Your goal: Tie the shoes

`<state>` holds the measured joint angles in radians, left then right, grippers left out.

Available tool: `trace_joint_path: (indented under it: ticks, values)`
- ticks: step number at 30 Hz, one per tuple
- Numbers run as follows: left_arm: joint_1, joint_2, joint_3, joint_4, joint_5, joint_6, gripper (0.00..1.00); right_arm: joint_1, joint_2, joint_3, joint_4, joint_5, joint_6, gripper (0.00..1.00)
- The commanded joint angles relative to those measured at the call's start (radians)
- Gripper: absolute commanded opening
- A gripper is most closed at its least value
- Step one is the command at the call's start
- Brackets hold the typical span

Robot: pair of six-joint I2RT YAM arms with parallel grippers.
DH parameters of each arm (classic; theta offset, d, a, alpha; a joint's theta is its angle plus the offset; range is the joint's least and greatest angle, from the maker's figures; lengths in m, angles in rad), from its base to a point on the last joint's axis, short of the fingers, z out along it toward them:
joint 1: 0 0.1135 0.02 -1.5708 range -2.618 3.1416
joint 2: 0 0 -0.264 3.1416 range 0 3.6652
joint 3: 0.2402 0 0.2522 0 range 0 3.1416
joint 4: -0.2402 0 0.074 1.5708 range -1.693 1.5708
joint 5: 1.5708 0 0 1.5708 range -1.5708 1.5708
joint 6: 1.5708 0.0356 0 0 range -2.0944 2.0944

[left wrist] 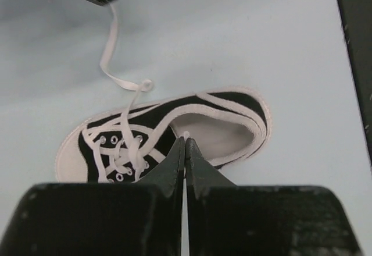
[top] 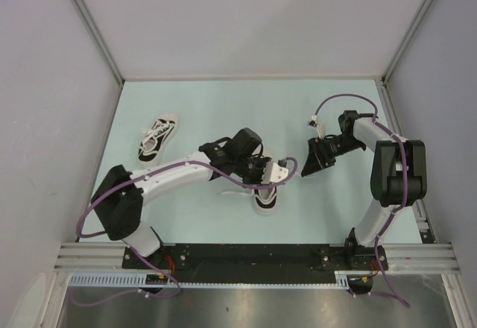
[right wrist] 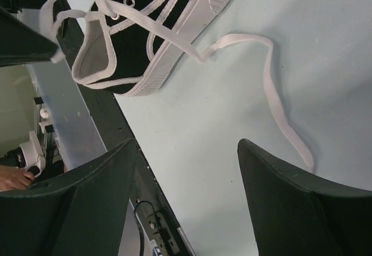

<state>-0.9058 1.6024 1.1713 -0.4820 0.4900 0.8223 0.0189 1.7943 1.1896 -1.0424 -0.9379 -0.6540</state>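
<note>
**Tightly pinched at the near shoe**

Down at the near shoe (left wrist: 229,100), my left gripper (left wrist: 185,145) was pressed fully shut, both fingers flat against each other with no gap between them. A small white bit of lace (left wrist: 186,134) showed right at their tips, at the edge of the shoe's opening, so I had that lace nipped there. The shoe stood upright on the pale table (top: 223,104), white toe cap to my left in my left wrist view, heel to the right, laces threaded but untied.

My right gripper (right wrist: 186,146) stood wide open with nothing between its fingers. It hung over the table just to the right of that shoe. A loose lace end (right wrist: 267,70) ran out from the shoe and lay slack on the table, curving down towards my right-hand finger; whether it touched that finger I could not tell.

From above, the near shoe sat in front of my bases, roughly mid-table. The second shoe (top: 158,139) lay well apart from it, further back on the left, with neither gripper near it.
</note>
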Motion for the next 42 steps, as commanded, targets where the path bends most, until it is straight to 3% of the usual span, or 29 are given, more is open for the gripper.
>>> trace_joint_path:
  ticks: [1,6,13,17,21,32,39,42]
  values:
    - [0.053,-0.087,-0.042,0.201,0.124,-0.221,0.00,0.013,-0.001,0.019,0.007,-0.039,0.020,0.76]
    - [0.093,-0.091,-0.096,0.347,0.165,-0.431,0.00,0.042,-0.003,0.019,0.045,-0.042,0.060,0.77]
    - [0.145,-0.140,-0.196,0.508,0.188,-0.577,0.00,0.107,-0.042,-0.041,0.160,0.011,0.152,0.83]
    - [0.146,-0.147,-0.214,0.505,0.199,-0.574,0.00,0.159,-0.065,-0.071,0.257,0.080,0.246,0.83]
    - [0.146,-0.147,-0.220,0.499,0.206,-0.554,0.00,0.213,-0.064,-0.091,0.343,0.158,0.339,0.73]
    - [0.147,-0.144,-0.210,0.490,0.217,-0.538,0.00,0.188,-0.121,-0.142,0.511,0.303,0.643,0.65]
    - [0.146,-0.141,-0.206,0.490,0.216,-0.535,0.00,0.294,-0.131,-0.142,0.555,0.615,0.882,0.51]
    - [0.146,-0.137,-0.203,0.488,0.219,-0.537,0.00,0.335,-0.121,-0.142,0.559,0.688,0.933,0.50]
